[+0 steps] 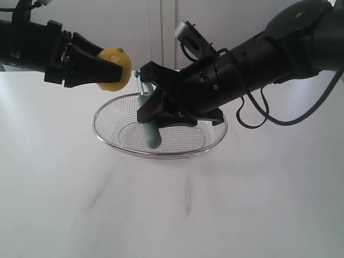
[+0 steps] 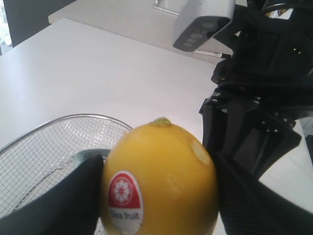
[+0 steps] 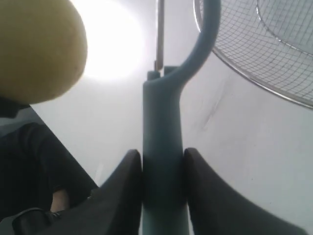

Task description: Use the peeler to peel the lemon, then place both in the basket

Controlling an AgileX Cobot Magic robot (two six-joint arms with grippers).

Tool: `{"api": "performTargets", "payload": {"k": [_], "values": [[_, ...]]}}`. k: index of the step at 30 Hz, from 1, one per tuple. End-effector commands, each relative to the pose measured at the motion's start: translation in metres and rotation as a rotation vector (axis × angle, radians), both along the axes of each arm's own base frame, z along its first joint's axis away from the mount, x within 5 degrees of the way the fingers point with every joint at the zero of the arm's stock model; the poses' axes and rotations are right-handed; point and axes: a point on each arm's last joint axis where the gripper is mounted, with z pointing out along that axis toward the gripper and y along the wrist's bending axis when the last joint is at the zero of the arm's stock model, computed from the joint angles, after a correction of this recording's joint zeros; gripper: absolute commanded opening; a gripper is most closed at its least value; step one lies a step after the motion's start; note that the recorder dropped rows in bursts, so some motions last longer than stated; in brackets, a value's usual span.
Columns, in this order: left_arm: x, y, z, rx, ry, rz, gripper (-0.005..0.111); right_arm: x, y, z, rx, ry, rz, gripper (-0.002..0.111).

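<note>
A shallow oval basket (image 1: 177, 155) of silver wire mesh sits near the middle of a white table (image 1: 161, 215). The lower end of a pale teal peeler (image 1: 151, 134) hangs down inside the line of the basket's rim. It is unclear whether the peeler touches the mesh.

The peeler is close to upright, with its handle pointing down and its forked head with the metal blade at the top. The right claw (image 1: 144, 97), on a black arm reaching in from the right, pinches the peeler by the handle. In the right wrist view, two dark fingers (image 3: 122, 191) press against opposite sides of the handle.

A bright yellow lemon (image 1: 117, 56) is held in the air above the basket's left edge, just beside the peeler's head. The left claw (image 1: 119, 69), on a black arm coming in from the left, grips the lemon between its two black fingers. In the left wrist view the lemon has a red and white sticker (image 2: 124, 196) reading "Sea fruit", a small nub on top, and a pale mark on its skin.

The table is smooth and white with faint grey streaks. Behind it is a plain white wall (image 1: 107, 21) with a thin vertical seam.
</note>
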Motion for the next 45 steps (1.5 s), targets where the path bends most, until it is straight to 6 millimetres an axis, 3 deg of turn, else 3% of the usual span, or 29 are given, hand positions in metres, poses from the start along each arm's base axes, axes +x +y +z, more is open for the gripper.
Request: {"api": "performTargets", "payload": {"k": [1,13,30,39,45], "values": [[-0.003,-0.002,0.006,-0.046,0.005,-0.013,0.0,0.0,0.002,0.002,0.028,0.013,0.01,0.0],[-0.003,-0.002,0.006,-0.042,0.005,-0.015,0.0,-0.001,0.005,0.011,0.109,0.012,0.002,0.0],[-0.003,-0.002,0.005,-0.036,0.006,-0.016,0.0,-0.011,-0.007,0.05,0.154,-0.141,-0.078,0.0],[-0.003,-0.002,0.005,-0.036,0.005,-0.014,0.0,-0.011,-0.008,0.049,0.125,-0.161,-0.07,0.0],[-0.003,-0.002,0.005,-0.036,0.005,-0.014,0.0,-0.009,-0.014,0.041,0.009,-0.186,-0.079,0.0]]}}
